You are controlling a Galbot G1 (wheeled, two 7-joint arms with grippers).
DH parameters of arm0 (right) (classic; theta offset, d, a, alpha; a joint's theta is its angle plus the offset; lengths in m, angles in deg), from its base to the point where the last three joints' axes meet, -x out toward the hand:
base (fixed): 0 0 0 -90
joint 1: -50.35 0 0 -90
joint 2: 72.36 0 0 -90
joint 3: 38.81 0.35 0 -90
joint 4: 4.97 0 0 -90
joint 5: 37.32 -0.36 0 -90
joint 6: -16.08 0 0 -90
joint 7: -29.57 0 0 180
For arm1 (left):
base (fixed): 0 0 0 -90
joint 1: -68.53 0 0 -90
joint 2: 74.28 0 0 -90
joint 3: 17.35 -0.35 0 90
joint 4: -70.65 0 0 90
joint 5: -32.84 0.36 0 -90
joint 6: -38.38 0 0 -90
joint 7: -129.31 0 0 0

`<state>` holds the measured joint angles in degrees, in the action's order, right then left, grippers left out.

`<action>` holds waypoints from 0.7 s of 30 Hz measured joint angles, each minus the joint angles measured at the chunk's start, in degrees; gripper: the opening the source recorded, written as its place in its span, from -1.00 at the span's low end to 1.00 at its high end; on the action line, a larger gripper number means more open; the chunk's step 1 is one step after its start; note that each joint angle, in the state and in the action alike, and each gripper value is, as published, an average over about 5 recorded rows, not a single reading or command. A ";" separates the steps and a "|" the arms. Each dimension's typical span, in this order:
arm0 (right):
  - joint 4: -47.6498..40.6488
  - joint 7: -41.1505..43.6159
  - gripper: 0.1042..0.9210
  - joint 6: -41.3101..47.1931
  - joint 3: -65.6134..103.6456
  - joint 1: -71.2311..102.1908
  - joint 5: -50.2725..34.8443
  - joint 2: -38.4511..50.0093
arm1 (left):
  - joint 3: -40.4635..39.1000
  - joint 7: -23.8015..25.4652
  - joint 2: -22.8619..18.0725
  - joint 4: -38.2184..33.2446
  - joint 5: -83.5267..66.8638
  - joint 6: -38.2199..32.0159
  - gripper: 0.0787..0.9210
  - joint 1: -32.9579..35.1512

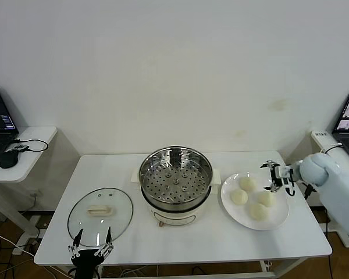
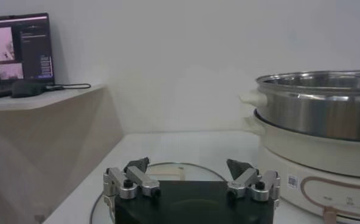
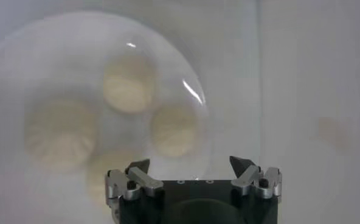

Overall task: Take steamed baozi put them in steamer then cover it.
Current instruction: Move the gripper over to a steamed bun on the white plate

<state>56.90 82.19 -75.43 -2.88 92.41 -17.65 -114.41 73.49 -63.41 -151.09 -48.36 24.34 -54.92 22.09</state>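
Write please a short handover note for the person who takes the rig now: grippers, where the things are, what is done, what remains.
Right gripper: jaws open, holding nothing, above the far right edge of the white plate.
Left gripper: jaws open, holding nothing, at the near edge of the table, just before the glass lid.
All four baozi lie on the plate, right of the steamer.
The steamer is uncovered and its perforated tray is bare; the lid lies flat to its left.
Done: nothing moved yet.
Left: move four baozi into the steamer, then cover it.
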 measured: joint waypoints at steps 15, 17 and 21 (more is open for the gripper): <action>-10.92 0.94 0.76 -0.40 -6.76 -6.04 1.13 -8.04 | 1.03 0.07 0.36 0.10 0.16 -0.31 0.77 0.19; -11.80 1.00 0.76 -0.31 -7.18 -6.37 1.24 -8.79 | 1.03 0.08 0.40 0.20 0.17 -0.35 0.77 0.11; -13.26 1.02 0.76 -0.16 -7.76 -6.84 1.53 -10.02 | 1.04 0.08 0.48 0.40 0.18 -0.36 0.77 -0.14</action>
<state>43.64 83.21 -75.59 -10.64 85.57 -16.12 -124.44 74.54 -63.33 -150.62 -47.96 24.52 -55.28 21.95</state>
